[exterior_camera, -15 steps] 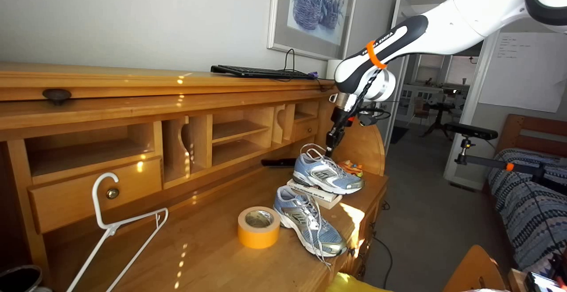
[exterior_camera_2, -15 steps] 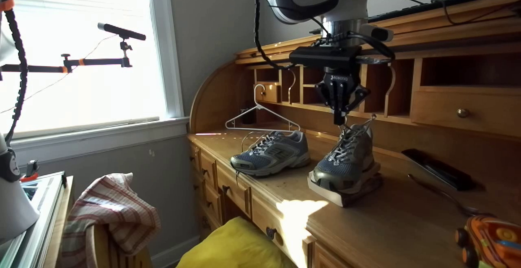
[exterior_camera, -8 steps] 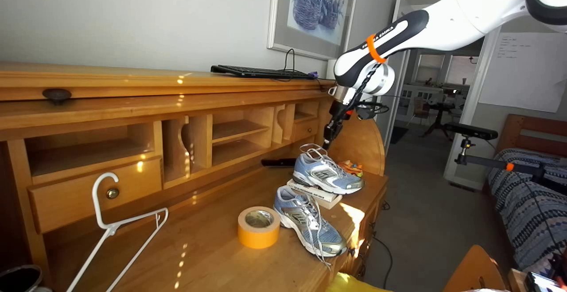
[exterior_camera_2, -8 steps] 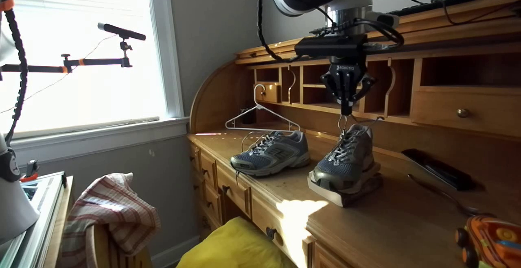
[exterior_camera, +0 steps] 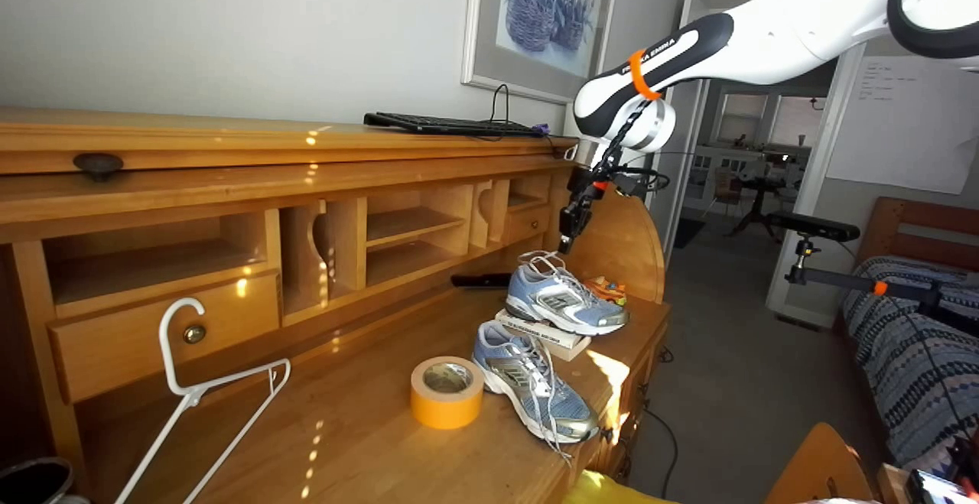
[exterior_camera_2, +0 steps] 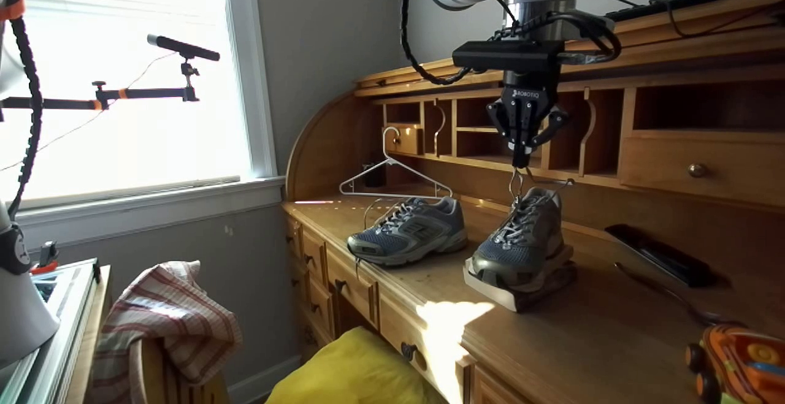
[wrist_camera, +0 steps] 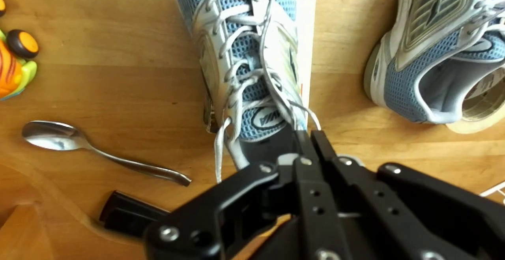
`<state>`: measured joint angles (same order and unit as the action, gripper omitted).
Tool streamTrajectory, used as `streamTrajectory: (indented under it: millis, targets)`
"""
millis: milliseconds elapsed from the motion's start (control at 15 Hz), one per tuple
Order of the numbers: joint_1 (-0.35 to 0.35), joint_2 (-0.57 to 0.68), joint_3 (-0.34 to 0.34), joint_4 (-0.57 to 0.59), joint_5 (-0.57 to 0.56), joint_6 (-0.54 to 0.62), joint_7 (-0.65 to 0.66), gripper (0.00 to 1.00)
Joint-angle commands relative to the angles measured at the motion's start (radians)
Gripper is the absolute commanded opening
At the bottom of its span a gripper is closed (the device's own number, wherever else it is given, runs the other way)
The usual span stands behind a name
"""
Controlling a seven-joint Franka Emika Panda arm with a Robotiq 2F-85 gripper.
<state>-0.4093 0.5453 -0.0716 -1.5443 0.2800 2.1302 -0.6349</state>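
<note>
Blue-mesh running shoe (exterior_camera: 562, 301), in an exterior view: we list it upright on a book (exterior_camera: 561, 342) near the front edge of the desk (exterior_camera: 367, 443), a matching shoe (exterior_camera: 524, 388) beside it. In an exterior view we enter the gripper (exterior_camera_2: 520, 162), jaws together, just above the book-borne shoe. In the wrist view a grey lace (wrist_camera: 278, 98) meets the fingertips (wrist_camera: 304, 145), pinched or not we cannot tell; we judge lace-handling the step in hand, the next move calling for a sure pinch.

On the wooden desk (exterior_camera: 359, 435) sit two shoes (exterior_camera: 528, 389), tape roll (exterior_camera: 446, 414), book (exterior_camera: 543, 334), spoon (wrist_camera: 75, 139), toy car (exterior_camera_2: 745, 361), hanger (exterior_camera: 190, 395) and black object (exterior_camera_2: 662, 255).
</note>
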Motion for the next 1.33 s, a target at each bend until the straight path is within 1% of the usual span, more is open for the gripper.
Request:
streamTrajectory:
  millis: [0, 267, 333, 467, 667, 867, 1067, 1267]
  targets:
    - [0.003, -0.004, -0.005, 0.033, -0.037, -0.096, 0.018, 0.01]
    - [0.015, -0.028, -0.023, 0.034, -0.091, -0.159, 0.033, 0.01]
    - [0.015, -0.028, -0.027, 0.044, -0.106, -0.194, 0.036, 0.01]
    - [0.019, -0.021, -0.038, 0.068, -0.137, -0.241, 0.052, 0.01]
    - [0.018, 0.019, -0.054, 0.138, -0.173, -0.285, 0.098, 0.01]
    - [0.017, 0.067, -0.065, 0.208, -0.207, -0.294, 0.156, 0.01]
    - [0.02, 0.119, -0.072, 0.269, -0.235, -0.271, 0.216, 0.01]
    - [0.022, 0.167, -0.067, 0.331, -0.246, -0.266, 0.258, 0.01]
